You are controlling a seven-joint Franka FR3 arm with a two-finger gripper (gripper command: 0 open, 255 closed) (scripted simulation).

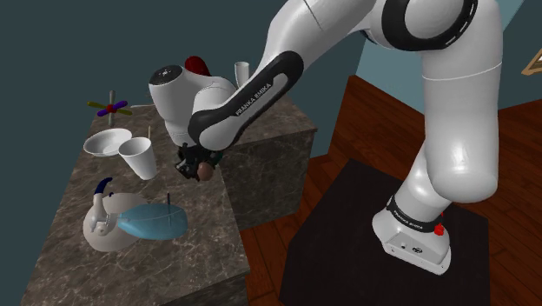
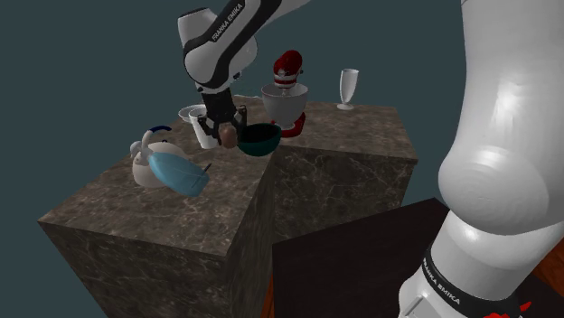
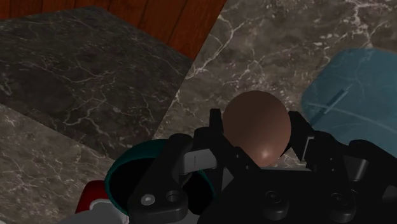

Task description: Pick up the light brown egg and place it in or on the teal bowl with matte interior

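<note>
1. Dark marbled worktop (image 2: 181, 212) in two blocks, plain dark teal wall (image 2: 90, 54) behind, wood floor (image 1: 265, 233) beside.
2. Second exterior view's far left: white kettle (image 2: 146, 161) with blue dish (image 2: 181, 172) touching it; a low swing that way could clip them.
3. White cup (image 2: 195, 117) just behind the arm; a wrist turn could tip it.
4. Jaws clenched on the brown egg (image 2: 230, 135), held clear of the worktop, just left of the bowl, not yet over it. Round smooth shell, so a slip looks possible.
5. Teal bowl (image 2: 260, 139) sits near the seam between blocks; early release would likely drop the egg on the worktop, then roll to the floor. Off-centre descent could strike the rim and shove the bowl.
6. Red-topped stand mixer (image 2: 287, 90) just behind the bowl; overshoot risks a bump.
7. Glass (image 2: 347, 88) well apart, low risk.
</note>
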